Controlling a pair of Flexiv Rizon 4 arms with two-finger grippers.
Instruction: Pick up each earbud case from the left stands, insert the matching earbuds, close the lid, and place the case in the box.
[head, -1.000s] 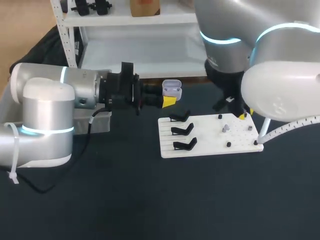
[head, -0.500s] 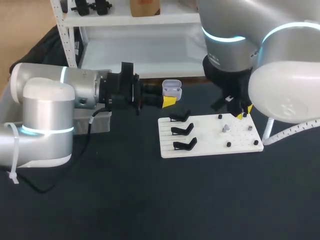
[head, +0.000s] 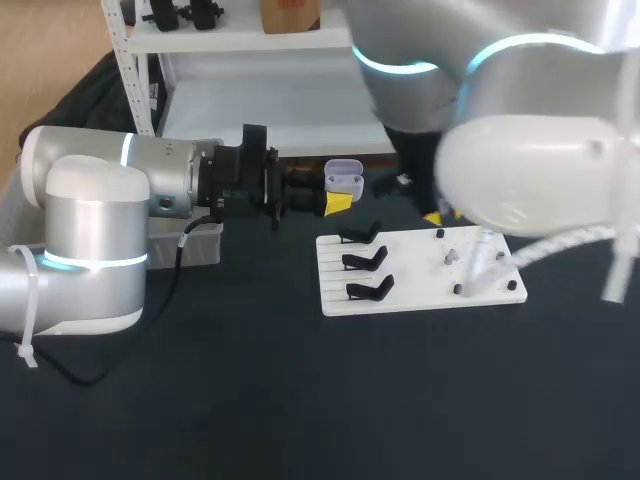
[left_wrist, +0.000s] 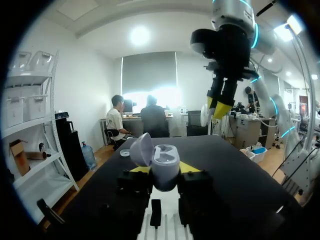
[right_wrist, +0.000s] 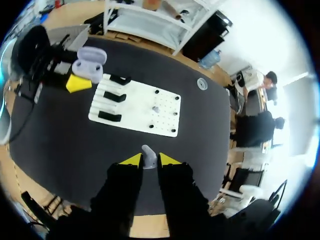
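Left end effector (left_wrist: 164, 169) gripping open case (left_wrist: 165, 159) (lid up), right end effector (right_wrist: 149, 160) pinching earbud (right_wrist: 147, 152)

Earbud case (left_wrist: 165, 159): pale lilac all over, lid incl. Earbud (right_wrist: 147, 151): lilac-grey. Left end effector (left_wrist: 164, 171) & right end effector (right_wrist: 149, 160): black bodies, bright yellow tips. Board (head: 420, 290): white w/ dark peg holes, thin grooves. Stands (head: 364, 261): black. Desk (head: 300, 400): plain black. Left arm (head: 90, 210), right arm (head: 520, 160): silver-white, glowing cyan rings.

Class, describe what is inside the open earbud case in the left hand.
Two dark sockets show in the earbud case, lid tilted back; their depths are hidden, so contents unclear.
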